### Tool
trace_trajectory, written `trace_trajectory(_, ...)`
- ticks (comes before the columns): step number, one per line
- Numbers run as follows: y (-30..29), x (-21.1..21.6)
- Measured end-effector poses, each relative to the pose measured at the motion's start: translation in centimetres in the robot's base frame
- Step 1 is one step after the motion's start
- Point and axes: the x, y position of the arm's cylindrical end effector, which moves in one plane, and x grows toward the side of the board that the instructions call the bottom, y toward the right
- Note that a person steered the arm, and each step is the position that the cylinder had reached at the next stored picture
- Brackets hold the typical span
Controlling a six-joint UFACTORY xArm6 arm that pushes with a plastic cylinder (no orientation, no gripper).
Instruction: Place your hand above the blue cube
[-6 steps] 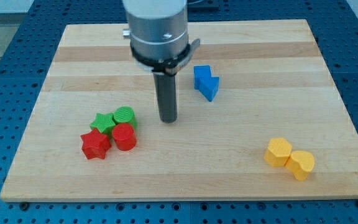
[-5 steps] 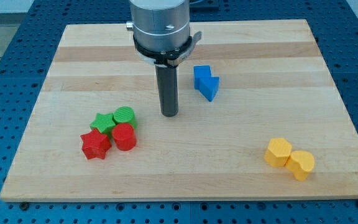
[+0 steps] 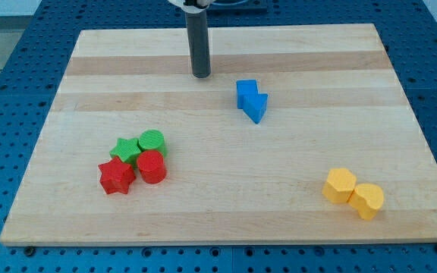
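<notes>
Two blue blocks touch near the board's middle, toward the view's top right: a blue cube [image 3: 246,92] and a blue wedge-like block [image 3: 256,107] just below and right of it. My tip [image 3: 200,75] stands on the board up and to the left of the blue cube, about a block and a half's width away, touching no block. The dark rod rises to the arm's housing at the view's top.
A green star [image 3: 126,149], green cylinder [image 3: 152,141], red star [image 3: 116,177] and red cylinder [image 3: 152,167] cluster at lower left. Two yellow blocks [image 3: 340,185] [image 3: 367,200] sit at lower right. The wooden board [image 3: 317,68] lies on a blue perforated table.
My tip has moved toward the view's top, from beside the green and red cluster to up-left of the blue cube. The arm's housing has mostly left the view. No block moved.
</notes>
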Motion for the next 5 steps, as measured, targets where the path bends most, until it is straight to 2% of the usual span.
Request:
trace_trajectory(3,3.0,0.9)
trace_trajectory(4,8.6,0.9)
trace_trajectory(5,8.8,0.9)
